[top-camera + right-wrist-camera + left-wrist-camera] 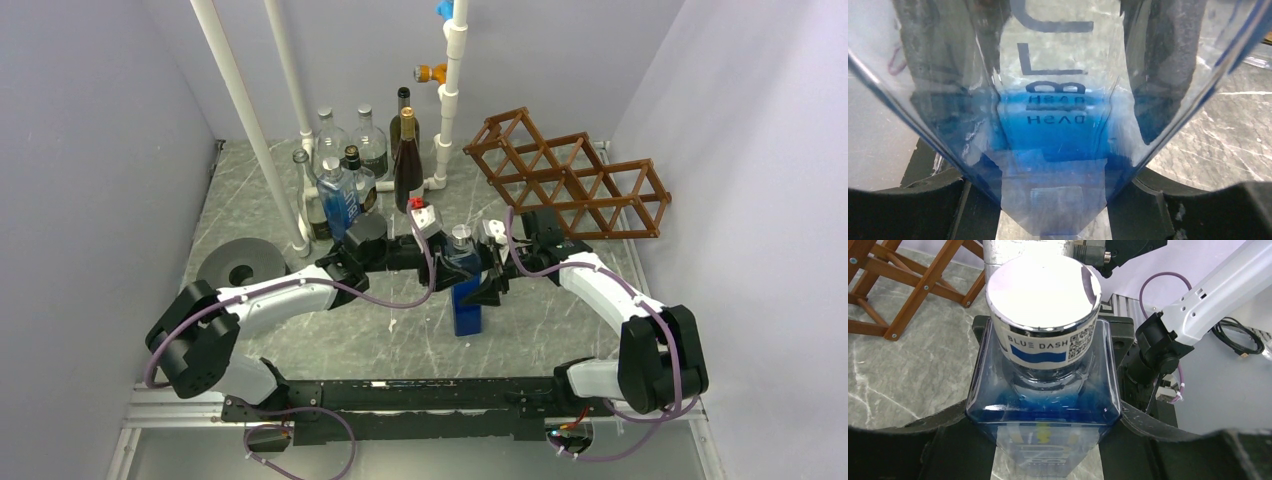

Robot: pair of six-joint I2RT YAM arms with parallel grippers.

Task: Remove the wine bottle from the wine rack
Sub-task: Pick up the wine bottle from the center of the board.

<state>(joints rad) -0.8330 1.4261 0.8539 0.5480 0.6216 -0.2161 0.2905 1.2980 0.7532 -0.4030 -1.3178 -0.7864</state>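
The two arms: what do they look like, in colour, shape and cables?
Both the left arm and the right arm have white tube-like links between bulky black joints. A purple cable loops loosely along each. The fingers are black and broad. The left wrist carries a small red tag.
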